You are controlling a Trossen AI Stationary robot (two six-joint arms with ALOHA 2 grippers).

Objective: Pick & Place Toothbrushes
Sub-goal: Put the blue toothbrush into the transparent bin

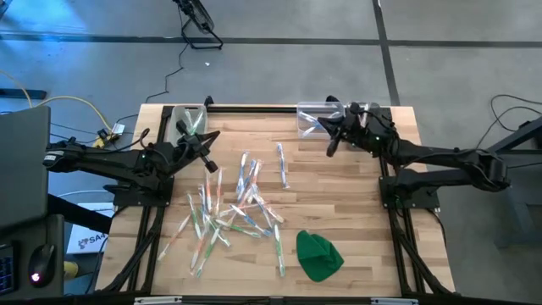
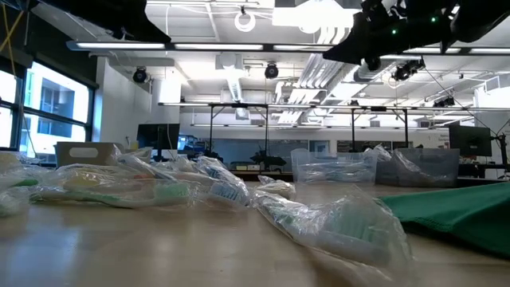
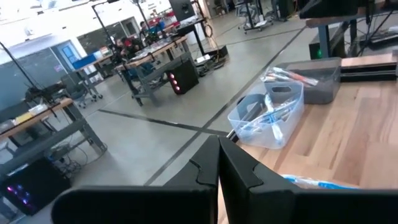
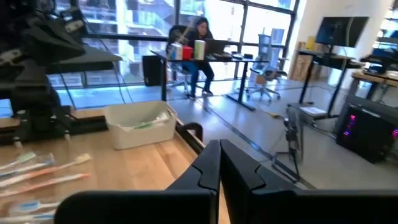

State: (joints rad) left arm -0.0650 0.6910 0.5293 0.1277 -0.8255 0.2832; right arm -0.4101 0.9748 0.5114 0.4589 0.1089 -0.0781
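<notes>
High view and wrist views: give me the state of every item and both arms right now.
toothbrushes: loose pile, mid-table, none held.
left bin: upright, some brushes inside.
right bin: upright, some brushes inside.
green cloth: crumpled, near the table's front edge.
left gripper: jaws shut, empty, beside left bin.
right gripper: jaws shut, empty, beside right bin.

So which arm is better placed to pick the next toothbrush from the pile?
Probably the left. Its gripper hangs beside the toothbrushes, fingers shut and empty. The right gripper, also shut, sits farther off by its clear bin.
</notes>
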